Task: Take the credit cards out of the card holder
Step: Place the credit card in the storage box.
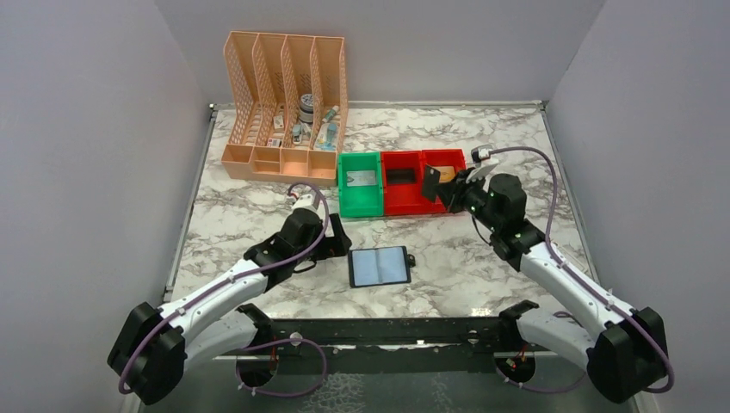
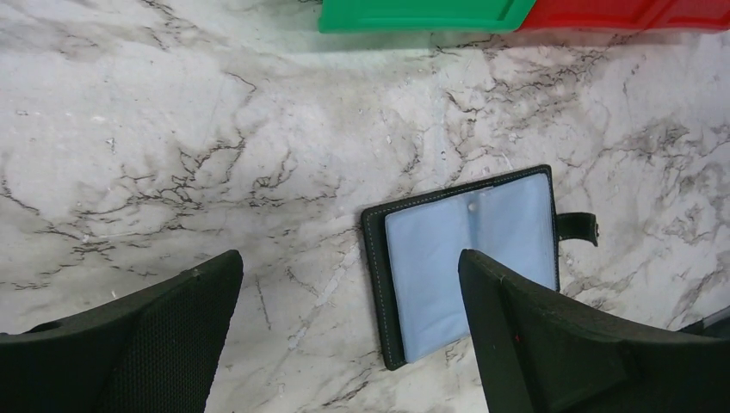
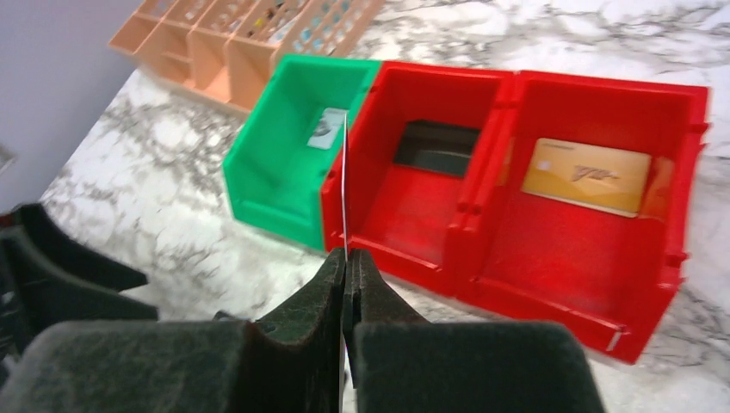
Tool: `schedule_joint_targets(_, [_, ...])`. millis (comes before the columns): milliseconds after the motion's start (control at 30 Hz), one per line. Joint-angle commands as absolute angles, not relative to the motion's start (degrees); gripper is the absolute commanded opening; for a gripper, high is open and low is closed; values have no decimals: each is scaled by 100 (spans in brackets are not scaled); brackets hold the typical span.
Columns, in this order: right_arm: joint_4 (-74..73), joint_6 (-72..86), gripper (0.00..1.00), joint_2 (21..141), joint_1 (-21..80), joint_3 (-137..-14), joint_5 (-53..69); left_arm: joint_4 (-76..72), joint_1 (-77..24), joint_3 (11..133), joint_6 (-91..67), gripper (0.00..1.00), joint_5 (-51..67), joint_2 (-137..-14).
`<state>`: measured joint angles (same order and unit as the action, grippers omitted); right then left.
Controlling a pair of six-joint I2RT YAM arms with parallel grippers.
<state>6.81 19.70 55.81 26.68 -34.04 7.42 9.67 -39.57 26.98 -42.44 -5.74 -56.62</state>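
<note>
Plain grey walls (image 1: 77,129) enclose a white, grey-veined marble table (image 1: 482,258) under even light.

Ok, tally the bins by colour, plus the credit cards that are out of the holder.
Green bin: 1
Red bins: 2
Credit cards: 4, one in each bin, one held in the right gripper
Total: 7
</note>
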Motion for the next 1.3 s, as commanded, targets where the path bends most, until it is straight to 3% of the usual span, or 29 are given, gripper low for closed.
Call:
schedule_joint_targets(0, [619, 1752, 1, 6096, 2228, -3872, 1502, 993, -3715, 2642, -4216, 99, -114, -5262])
schedule_joint_targets(233, [867, 758, 1, 6983, 2232, -4424, 1414, 1055, -3700, 2566, -4368, 99, -80, -4893])
schedule_joint_targets(467, [1282, -1233, 1, 7829, 2403, -4684, 1570, 1136, -3692, 2588, -4377, 99, -115, -4744])
schedule_joint_targets(700, [1805, -2763, 1, 8582, 2452, -4785, 2284, 891, -3692, 2534, -4392, 99, 127, -4937])
schedule_joint_targets(933, [1233, -4305, 1, 9274, 2523, -5309, 1791, 950, -3692, 2617, -4308, 99, 192, -5037])
schedule_joint_targets(1267, [364, -5201, 1, 10079, 2562, -6166, 1322, 1058, -3692, 2630, -4298, 98, 290, -4936])
